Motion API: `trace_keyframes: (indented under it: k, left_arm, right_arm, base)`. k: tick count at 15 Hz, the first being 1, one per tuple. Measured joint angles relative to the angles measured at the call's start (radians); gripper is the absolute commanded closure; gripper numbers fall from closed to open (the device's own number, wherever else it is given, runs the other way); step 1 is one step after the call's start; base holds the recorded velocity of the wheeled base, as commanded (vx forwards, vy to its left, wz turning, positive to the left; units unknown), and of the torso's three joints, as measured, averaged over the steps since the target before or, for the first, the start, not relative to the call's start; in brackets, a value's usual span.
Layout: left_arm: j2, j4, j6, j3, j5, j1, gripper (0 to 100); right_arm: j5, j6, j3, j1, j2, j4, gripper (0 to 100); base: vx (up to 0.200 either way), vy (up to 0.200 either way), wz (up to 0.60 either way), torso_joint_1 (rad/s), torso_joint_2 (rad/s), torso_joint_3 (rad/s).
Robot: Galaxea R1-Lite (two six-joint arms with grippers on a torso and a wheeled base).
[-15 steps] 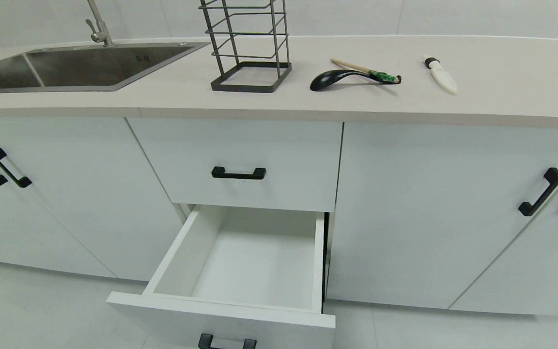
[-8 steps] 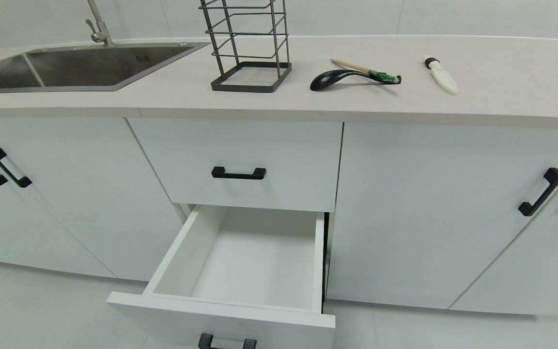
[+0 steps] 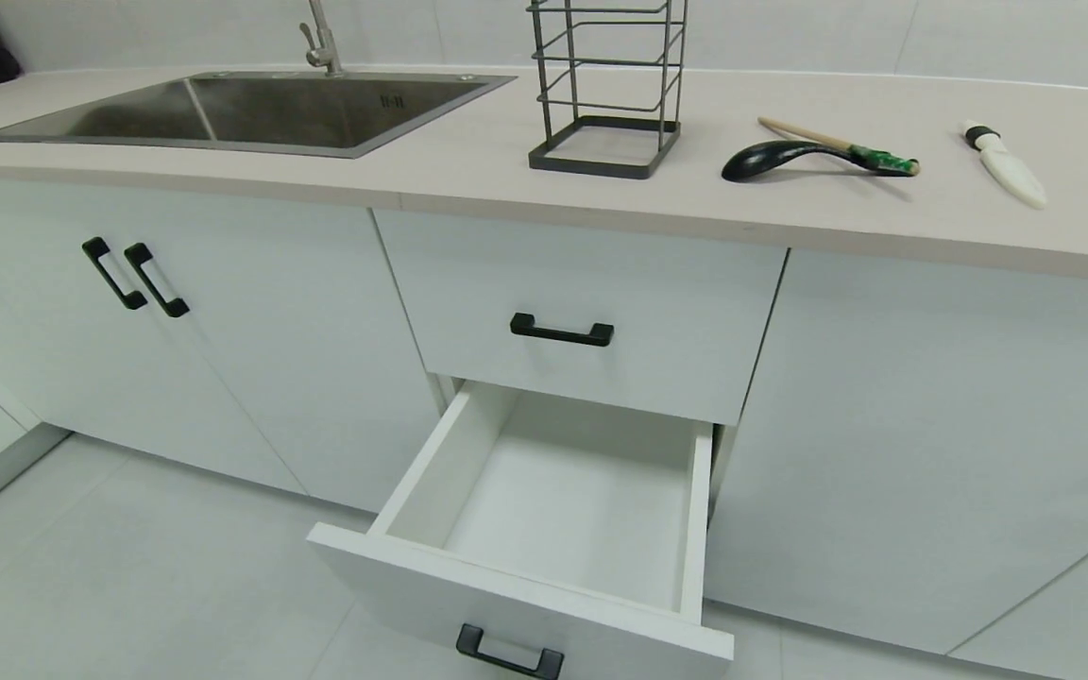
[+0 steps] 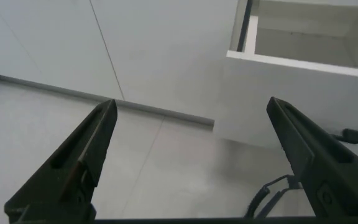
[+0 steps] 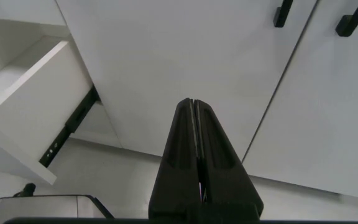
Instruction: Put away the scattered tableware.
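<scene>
Tableware's all up on the beige countertop (image 3: pixel 468 161), right of the dark wire rack (image 3: pixel 591 171). There's a glossy black curved spoon (image 3: pixel 771 161) with a thin wooden stick with a green end (image 3: pixel 837 148) touching its handle tip. A small white knife with a black collar (image 3: pixel 1007 175) sits well apart, further right. The stainless steel sink (image 3: pixel 251 109) is off to the left. Under the counter, the lower white drawer (image 3: pixel 506 604) is pulled out. The left gripper (image 4: pixel 191 155) hangs over the grey floor tiles (image 4: pixel 135 174) near the drawer front, fingers spread wide with nothing between them. The right gripper (image 5: pixel 194 106) has its fingers pressed together on nothing and faces the white cabinet doors (image 5: pixel 185 50) beside the drawer.
</scene>
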Motion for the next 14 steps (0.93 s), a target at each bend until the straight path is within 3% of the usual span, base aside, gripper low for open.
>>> trace_keyframes:
  k: [2, 7, 11, 14]
  left_arm:
    - [0.0, -0.001, -0.02, 0.0, 0.001, 0.001, 0]
    - [0.0, -0.001, -0.02, -0.001, 0.025, 0.001, 0]
    - [0.0, -0.001, 0.026, 0.0, 0.047, 0.001, 0]
    - [0.0, -0.001, 0.034, 0.0, 0.045, 0.001, 0]
  right_arm:
    - [0.0, 0.0, 0.0, 0.0, 0.0, 0.0, 100]
    - [0.0, -0.002, 0.0, 0.0, 0.0, 0.001, 100]
    - [0.001, -0.007, 0.0, 0.0, 0.0, 0.001, 100]
    - [0.0, -0.007, 0.0, 0.0, 0.0, 0.001, 100]
  base:
    - [0.2, 0.0, 0.0, 0.0, 0.0, 0.0]
    - [0.0, 0.0, 0.0, 0.0, 0.0, 0.0]
    - [0.0, 0.0, 0.0, 0.0, 0.0, 0.0]
    - [0.0, 0.0, 0.0, 0.0, 0.0, 0.0]
